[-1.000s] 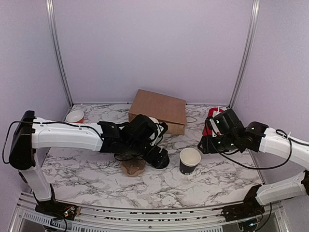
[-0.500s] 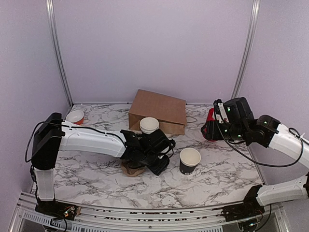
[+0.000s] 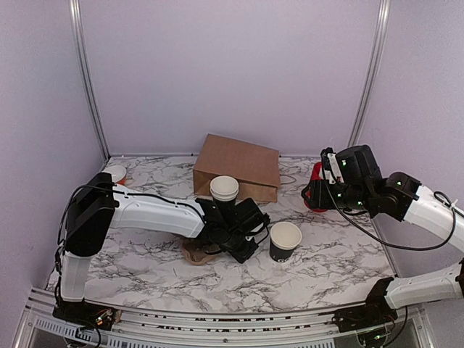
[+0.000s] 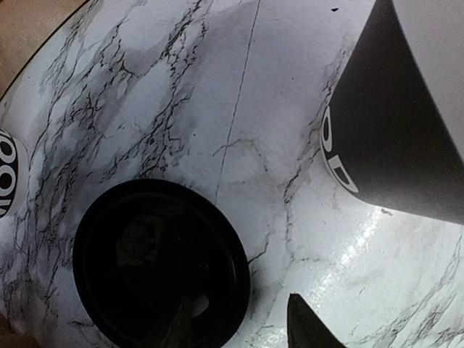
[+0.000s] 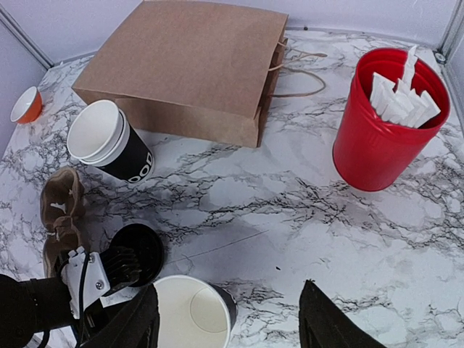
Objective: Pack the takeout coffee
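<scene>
The round black plastic lid lies flat on the marble surface, just beside the small black paper cup with white lettering. The cup has no top on. The left gripper is partly open at the lid's edge and holds nothing. The right gripper hangs up high, partly open too.

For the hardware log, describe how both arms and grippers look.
The left arm and right arm have white tubular links, bulky black joints and thin black cables looping alongside. Small green lights dot the right one's wrist. The left gripper and right gripper have dark, tapered fingers.
</scene>
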